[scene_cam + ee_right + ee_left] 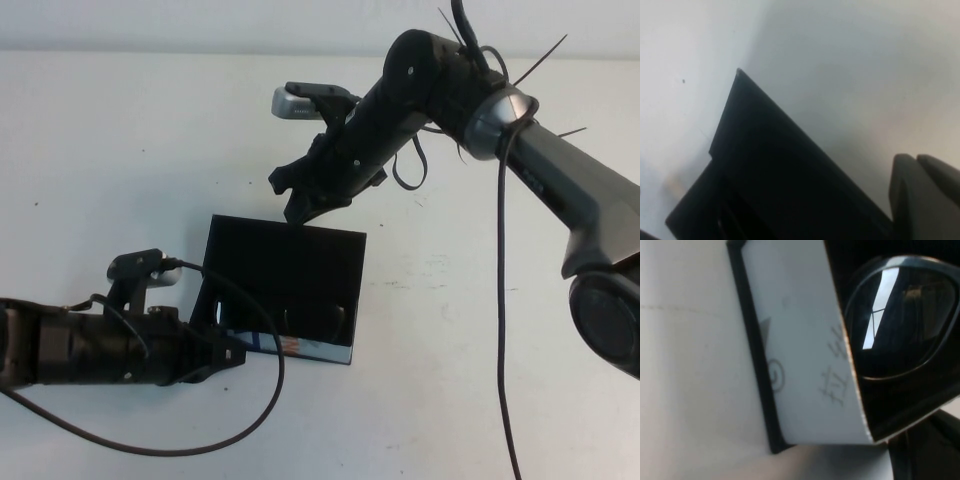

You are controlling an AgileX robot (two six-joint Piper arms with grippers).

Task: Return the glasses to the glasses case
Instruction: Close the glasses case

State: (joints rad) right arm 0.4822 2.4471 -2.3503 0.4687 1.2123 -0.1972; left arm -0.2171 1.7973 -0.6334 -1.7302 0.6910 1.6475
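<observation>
My right gripper (290, 190), jaws together, hovers just behind the raised lid (285, 262); glasses (902, 320) lie inside (left gripper (225, 350) at case front, grip unclear).

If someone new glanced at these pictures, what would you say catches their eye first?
Probably the black glasses case in the middle of the white table, lid standing open, with the glasses lying inside, one reflective lens at the upper right of the left wrist view. Next, the two dark arms closing on it: the left tool at the case's near-left corner by its white printed side, and the right tool, shut, just above the lid's far edge.
</observation>
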